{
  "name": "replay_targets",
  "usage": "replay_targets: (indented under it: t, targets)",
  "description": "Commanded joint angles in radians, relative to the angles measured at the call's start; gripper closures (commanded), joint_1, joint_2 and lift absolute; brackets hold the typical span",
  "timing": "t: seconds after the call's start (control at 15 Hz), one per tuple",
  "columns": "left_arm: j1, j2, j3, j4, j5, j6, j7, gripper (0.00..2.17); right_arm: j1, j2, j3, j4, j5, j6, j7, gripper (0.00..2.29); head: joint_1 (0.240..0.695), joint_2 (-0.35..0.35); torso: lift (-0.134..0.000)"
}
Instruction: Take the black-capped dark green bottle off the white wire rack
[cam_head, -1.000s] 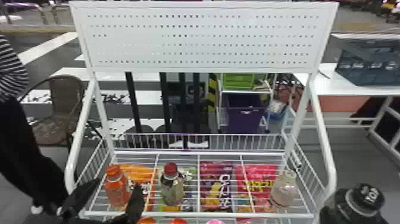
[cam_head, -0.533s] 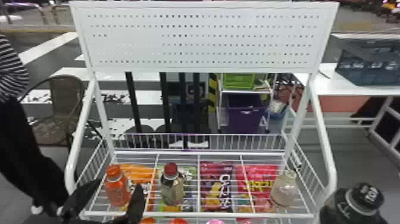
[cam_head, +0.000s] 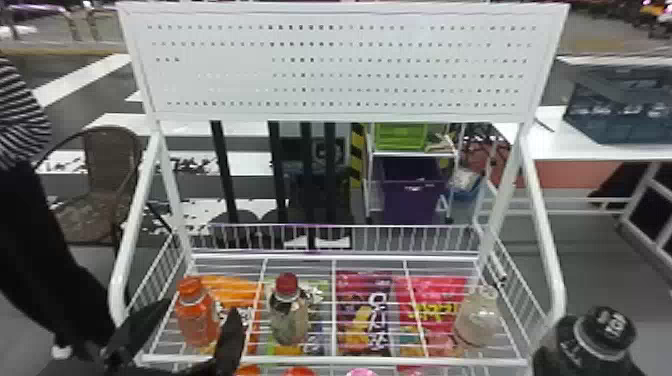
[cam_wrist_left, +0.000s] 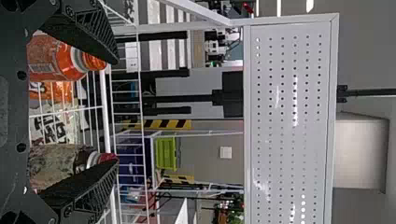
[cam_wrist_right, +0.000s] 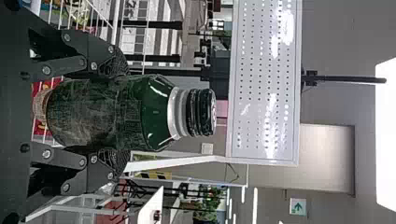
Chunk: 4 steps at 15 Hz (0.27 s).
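Off the right front corner of the white wire rack (cam_head: 330, 359), the black-capped dark green bottle (cam_head: 590, 345) stands at the head view's lower right. In the right wrist view my right gripper (cam_wrist_right: 114, 112) is shut on the dark green bottle (cam_wrist_right: 154, 112), one finger on each side of its body, cap free. At the rack's left front is my left gripper (cam_head: 192, 320), its fingers apart around the orange bottle's area. The left wrist view has the left gripper (cam_wrist_left: 116, 112) open, with the orange bottle (cam_wrist_left: 56, 58) and a red-capped bottle (cam_wrist_left: 70, 163) beyond its fingers.
On the rack stand the orange bottle (cam_head: 196, 315), the red-capped bottle (cam_head: 289, 315) and a clear bottle (cam_head: 475, 320), above colourful snack bags (cam_head: 365, 310). A white perforated panel (cam_head: 340, 65) rises behind. A person stands at the far left.
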Motion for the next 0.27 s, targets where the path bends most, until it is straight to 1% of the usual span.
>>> replay_targets:
  t: [0.0,0.2]
  targets:
    - [0.0,0.0,0.0,-0.002,0.0,0.0,0.0,0.14,0.0,0.0,0.0,-0.003,0.001,0.003,0.001,1.41,0.499,0.0,0.0]
    - [0.001,0.0,0.003,-0.007,0.0,0.003,0.0,0.14,0.0,0.0,0.0,-0.006,0.001,0.003,0.001,1.4,0.499,0.0,0.0]
